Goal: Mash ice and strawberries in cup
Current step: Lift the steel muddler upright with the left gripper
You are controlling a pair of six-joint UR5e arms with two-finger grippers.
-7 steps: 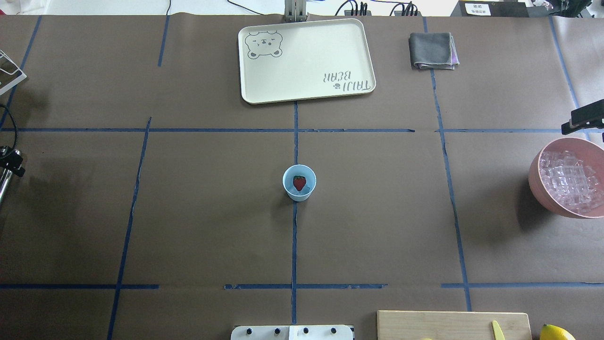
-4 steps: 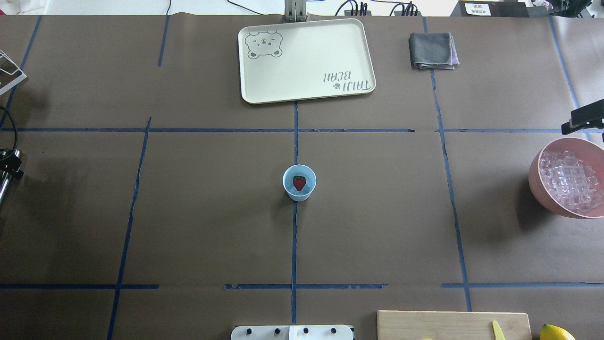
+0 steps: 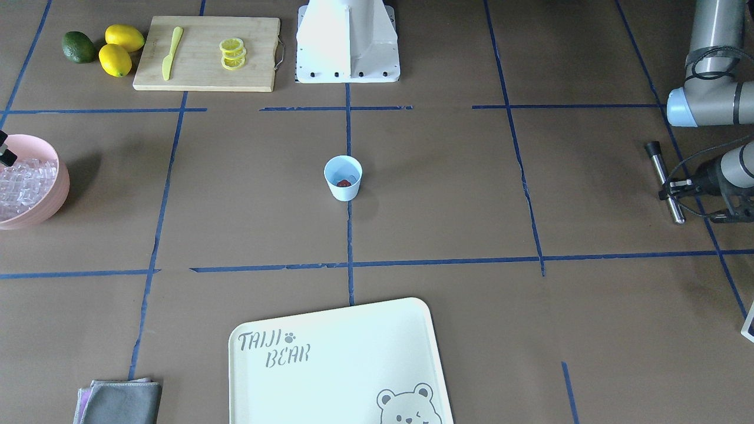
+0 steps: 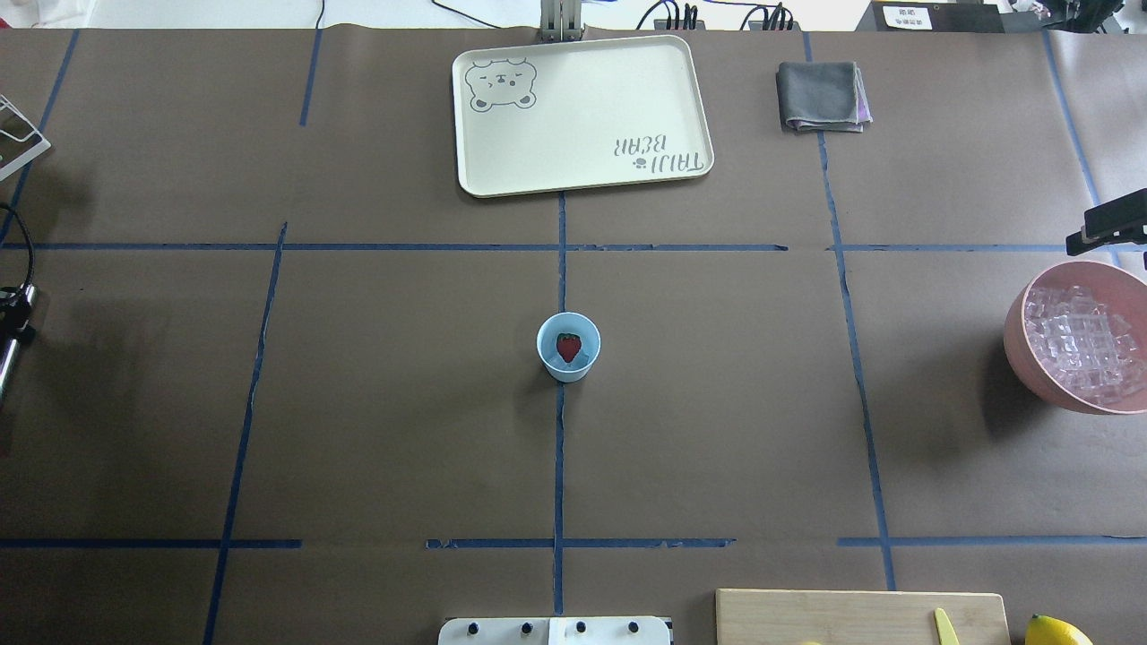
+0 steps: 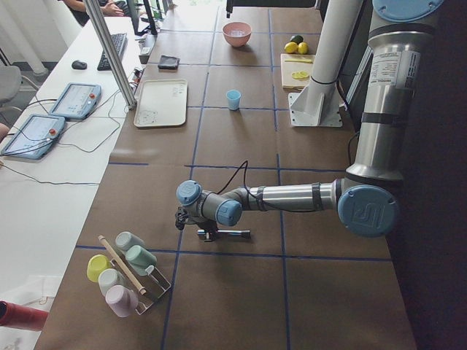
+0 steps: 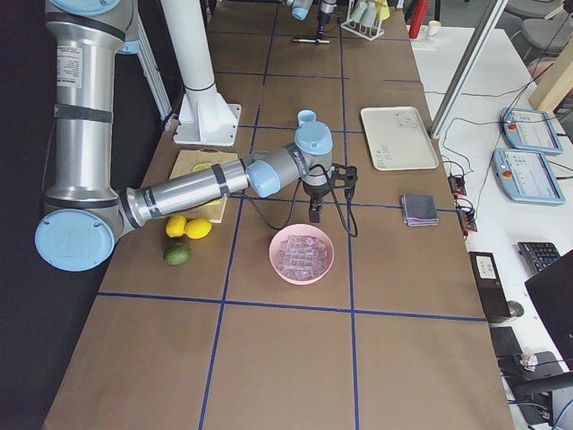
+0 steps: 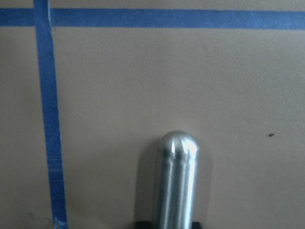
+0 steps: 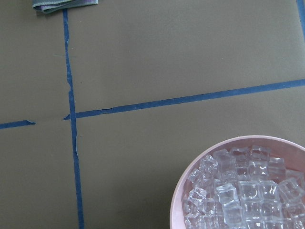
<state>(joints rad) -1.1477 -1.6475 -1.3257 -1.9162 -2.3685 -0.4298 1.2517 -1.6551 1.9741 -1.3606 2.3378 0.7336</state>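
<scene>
The light-blue cup stands at the table's middle with the red strawberry and pale ice inside; it also shows in the front view. More ice fills the pink bowl at the right edge. My left gripper is shut on a silver metal rod far left of the cup, low over the table; the rod's rounded end fills the left wrist view. My right gripper hangs just beyond the bowl; it is open.
A cream tray and a folded grey cloth lie at the far side. A cutting board with lemon slices and a yellow knife, two lemons and a green fruit sit near the robot base. A cup rack stands beyond the left gripper.
My left gripper with the rod has barely moved, staying at the overhead view's edge. The cup, the bowl and the right gripper have not moved.
</scene>
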